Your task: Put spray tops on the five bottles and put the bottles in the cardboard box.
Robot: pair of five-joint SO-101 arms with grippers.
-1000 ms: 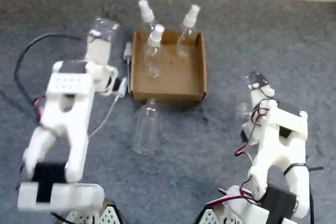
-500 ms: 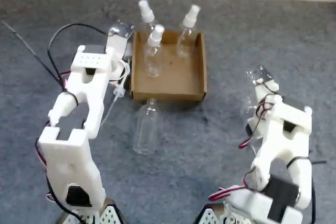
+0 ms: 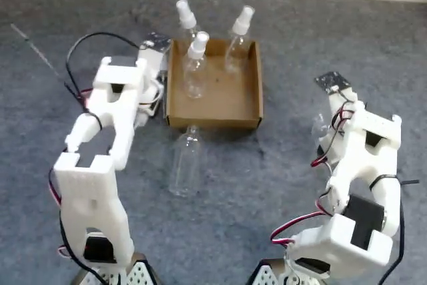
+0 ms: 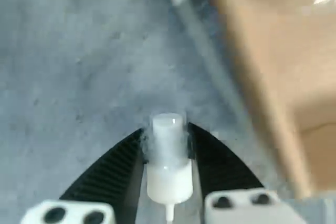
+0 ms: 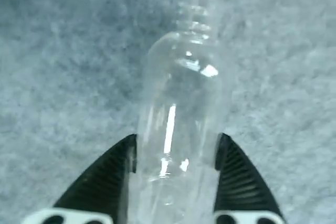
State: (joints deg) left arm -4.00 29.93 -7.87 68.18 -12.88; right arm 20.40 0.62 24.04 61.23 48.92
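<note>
The spray top (image 4: 168, 166) is pinched between the left jaws, which are closed to its width on either side of its white body, a thin tube showing at the end nearer the wrist; it is down on the worktop just beside the left wall of the cardboard box (image 3: 212, 122), which sits toward the far edge of the worktop (image 3: 267, 185); the right jaws stand apart around the barrel of a clear uncapped bottle (image 5: 178, 124), touching both its sides, out toward the right edge of the worktop and apart from the box; a second uncapped bottle (image 3: 185, 161) lies on its side just at the box's near wall; three capped bottles (image 3: 195, 65) are in the box, two of them leaning on its far wall; the bottles look like thin, light plastic, smooth and likely to slip or dent, so mid-barrel with modest pressure seems the best hold; the top looks small and stiff, best held by its body with the tube left free for the neck
</note>
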